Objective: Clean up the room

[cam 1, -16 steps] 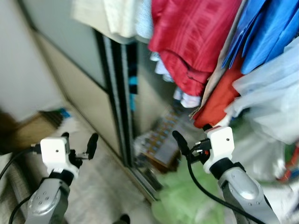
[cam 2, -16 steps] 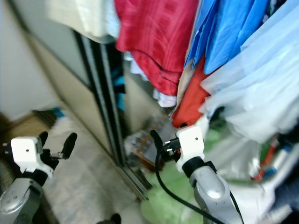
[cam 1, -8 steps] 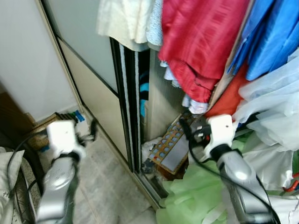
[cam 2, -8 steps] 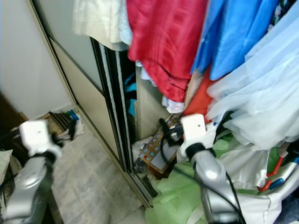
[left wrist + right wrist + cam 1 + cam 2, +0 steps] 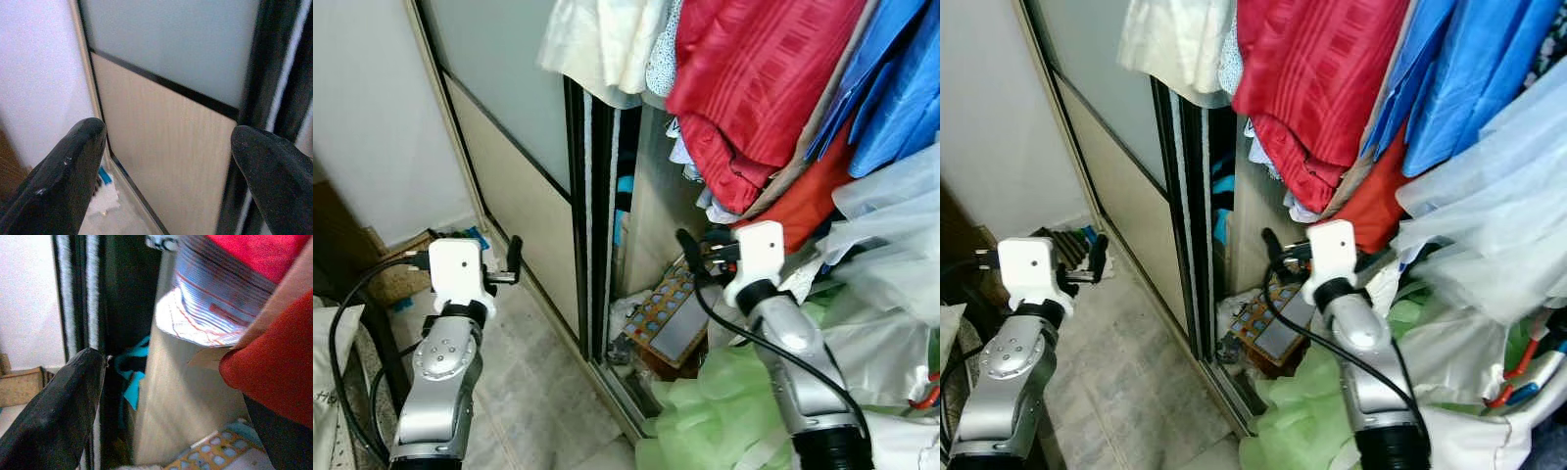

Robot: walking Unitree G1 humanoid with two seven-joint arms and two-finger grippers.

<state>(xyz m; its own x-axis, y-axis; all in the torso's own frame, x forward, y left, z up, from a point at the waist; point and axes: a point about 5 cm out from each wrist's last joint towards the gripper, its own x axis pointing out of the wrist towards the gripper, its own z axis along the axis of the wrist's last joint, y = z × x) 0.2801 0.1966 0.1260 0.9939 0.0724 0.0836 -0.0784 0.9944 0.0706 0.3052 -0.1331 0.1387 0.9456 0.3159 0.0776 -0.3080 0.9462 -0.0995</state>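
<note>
Clutter is spilling from the wardrobe's open gap: a patterned board (image 5: 668, 315) is leaning at the foot, long axis running up toward the hanging red garment (image 5: 759, 88), with green plastic (image 5: 724, 401) heaped nearer the robot. Right pincer (image 5: 697, 257) is hovering well above the board (nearer arm, I judge), released and empty. Left pincer (image 5: 501, 266), also released, is facing the sliding door (image 5: 509, 147).

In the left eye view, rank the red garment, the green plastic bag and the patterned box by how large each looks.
1. red garment, largest.
2. green plastic bag, though partly hidden and cut off by the frame.
3. patterned box, smallest, partly hidden.
</note>
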